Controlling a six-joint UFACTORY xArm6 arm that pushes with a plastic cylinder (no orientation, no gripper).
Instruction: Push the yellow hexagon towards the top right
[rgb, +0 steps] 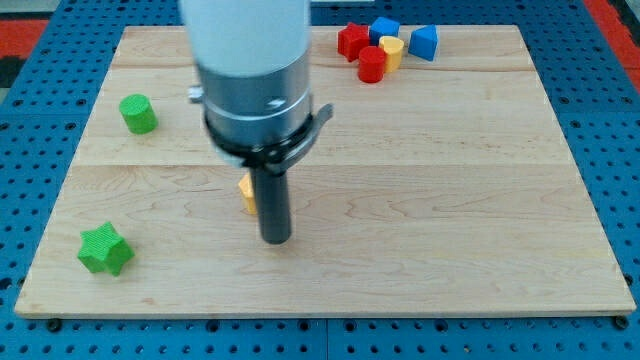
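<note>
- A green star (105, 249) is sitting at the view's lower left of the table (450, 200), and a green cylinder (139, 114) is sitting at the upper left.
- The yellow hexagon (246, 192) is lying left of centre, mostly hidden behind the rod.
- The tip (275, 240) is resting just right of and below the hexagon, seemingly touching it; there is no hand to be apart or together.
- The step in hand appears to be lining up; the next move is calling for the tip at the hexagon's lower left.
- A red star (351, 41), red cylinder (372, 64), yellow block (391, 52) and two blue blocks (384, 28) (424, 42) are clustering at the top right.
- No containers are showing.
</note>
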